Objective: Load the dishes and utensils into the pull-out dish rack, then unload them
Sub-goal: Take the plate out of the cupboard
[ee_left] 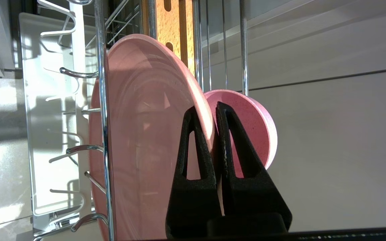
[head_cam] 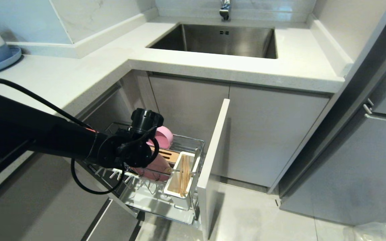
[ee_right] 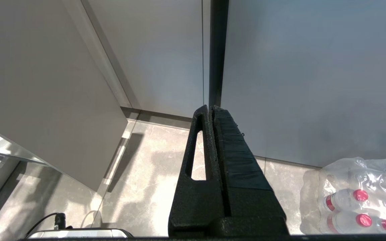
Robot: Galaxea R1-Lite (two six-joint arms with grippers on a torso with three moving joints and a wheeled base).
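Dish rack [head_cam: 193,147] holding plate [ee_left: 146,134], bowl [head_cam: 164,136], chopsticks [head_cam: 183,175]

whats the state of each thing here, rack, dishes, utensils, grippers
dish rack: pulled out
pink plate: on edge in the rack
pink bowl: on its side in the rack
chopsticks: in the white holder
left gripper: shut on the plate's rim
right gripper: shut, empty
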